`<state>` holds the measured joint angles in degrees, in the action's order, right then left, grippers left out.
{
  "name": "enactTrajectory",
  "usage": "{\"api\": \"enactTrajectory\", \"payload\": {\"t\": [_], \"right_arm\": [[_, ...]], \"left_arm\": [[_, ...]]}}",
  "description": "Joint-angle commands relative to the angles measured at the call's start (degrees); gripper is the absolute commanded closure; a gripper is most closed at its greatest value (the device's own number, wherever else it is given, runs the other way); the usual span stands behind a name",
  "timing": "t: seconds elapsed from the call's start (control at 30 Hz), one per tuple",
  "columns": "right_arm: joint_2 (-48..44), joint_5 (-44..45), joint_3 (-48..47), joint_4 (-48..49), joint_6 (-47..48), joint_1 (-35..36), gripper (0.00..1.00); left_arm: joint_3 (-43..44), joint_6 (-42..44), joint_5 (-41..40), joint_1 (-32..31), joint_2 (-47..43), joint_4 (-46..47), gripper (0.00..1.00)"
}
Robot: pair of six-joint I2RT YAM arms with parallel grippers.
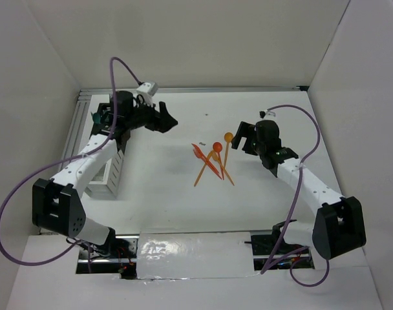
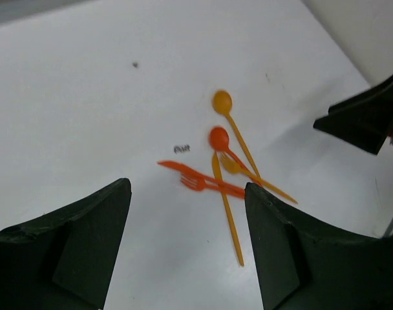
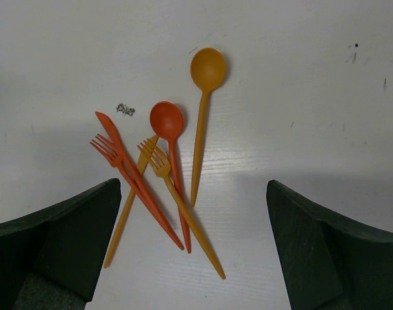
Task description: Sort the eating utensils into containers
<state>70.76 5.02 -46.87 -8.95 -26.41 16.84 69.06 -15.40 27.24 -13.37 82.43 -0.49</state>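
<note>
The left claw (image 1: 165, 120) hangs open and empty, just right of the bins (image 1: 110, 175). The right claw (image 1: 240, 135), also open and empty, is beside the crossed orange utensils (image 1: 212, 161).

Smooth plastic utensils (image 3: 167, 119), matt table (image 3: 313, 97)

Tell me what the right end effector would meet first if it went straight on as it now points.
Most likely the pile of orange utensils on the table: it lies straight ahead of the right end effector, between its open jaws. Which handle comes first is unclear.
</note>
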Motion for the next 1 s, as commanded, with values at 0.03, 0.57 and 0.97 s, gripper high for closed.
{"api": "enactTrajectory", "payload": {"t": [0.03,0.57,0.97], "right_arm": [[0.25,2.02,1.16,4.28,-0.13,0.03,0.00],[11.68,-6.50,2.22,10.17,4.79,0.30,0.12],[17.39,-11.26,2.05,12.73,12.26,4.16,0.39]], "left_arm": [[1.44,1.16,-1.06,-3.94,-0.35,-2.23,0.17],[-0.58,-1.56,-3.25,-15.19,12.84,-6.81,0.22],[-4.98,-10.79,-9.76,-17.40,15.48,-2.85,0.23]]}}
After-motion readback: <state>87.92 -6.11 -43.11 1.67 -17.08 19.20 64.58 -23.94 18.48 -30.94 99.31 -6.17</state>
